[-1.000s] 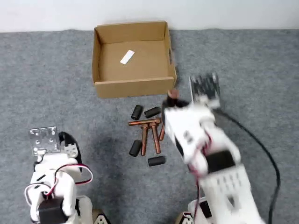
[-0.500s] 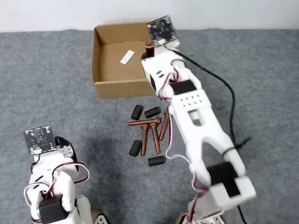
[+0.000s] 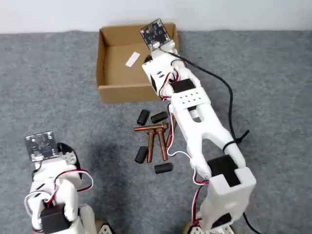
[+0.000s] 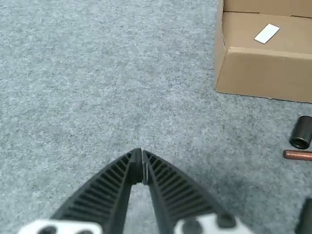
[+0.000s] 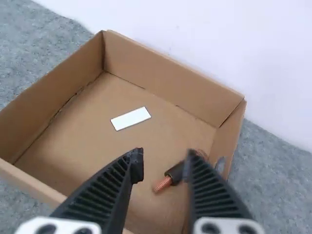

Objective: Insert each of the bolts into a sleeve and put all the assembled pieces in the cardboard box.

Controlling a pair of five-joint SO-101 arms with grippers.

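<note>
My right gripper (image 5: 165, 158) hangs over the cardboard box (image 5: 161, 83), jaws partly open and holding nothing. The assembled bolt and sleeve (image 5: 171, 176) sits between my fingers, close to one of them. Its black sleeve points toward the box's right wall and its copper thread toward the near wall. I cannot tell whether it lies flat on the box floor or brushes that finger. A white label (image 5: 130, 118) lies farther in on the floor.

To finish this drop cleanly, I judge I should hold the jaws apart and lift straight up. That way the near finger does not drag the piece, and my wrist does not catch the box wall on the way out. The piece could roll, so a slow rise is safer than a sideways swing.

My left gripper (image 4: 138, 161) is closed on nothing, fingertips meeting above the grey carpet (image 4: 73, 73), well apart from the box. Loose bolts (image 3: 150, 144) and sleeves (image 3: 141, 154) wait on the carpet in front of the box, so most of the task seems undone.
</note>
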